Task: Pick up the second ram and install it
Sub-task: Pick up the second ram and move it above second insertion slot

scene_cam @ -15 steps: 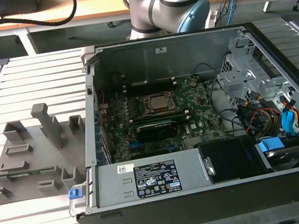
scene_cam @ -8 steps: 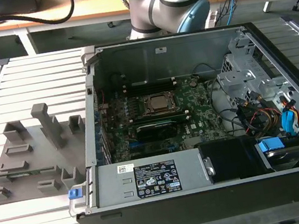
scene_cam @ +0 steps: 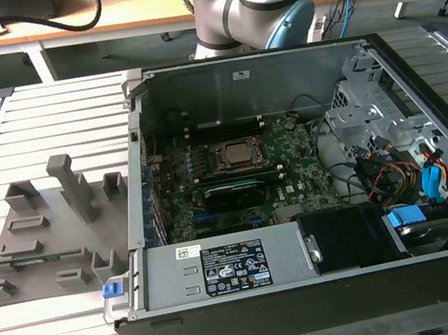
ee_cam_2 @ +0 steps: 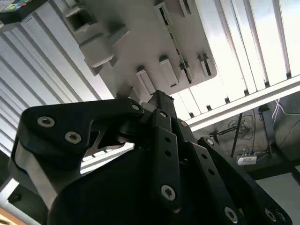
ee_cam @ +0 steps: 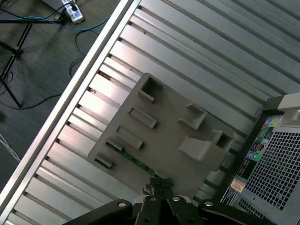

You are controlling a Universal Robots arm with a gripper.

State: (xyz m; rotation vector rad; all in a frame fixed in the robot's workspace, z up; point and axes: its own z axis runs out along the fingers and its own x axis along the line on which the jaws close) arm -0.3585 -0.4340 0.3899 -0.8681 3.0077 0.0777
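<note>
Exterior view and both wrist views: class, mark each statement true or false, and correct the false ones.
1. The second ram lies in a slot of the grey tray, outside the computer case. True.
2. The gripper is carrying the second ram. False: the ram lies in the tray, and the gripper is above the tray.
3. The computer case is closed. False: its side is off and the motherboard is exposed.
4. In the exterior view, the tray sits to the left of the case on the slatted metal table. True.
</note>
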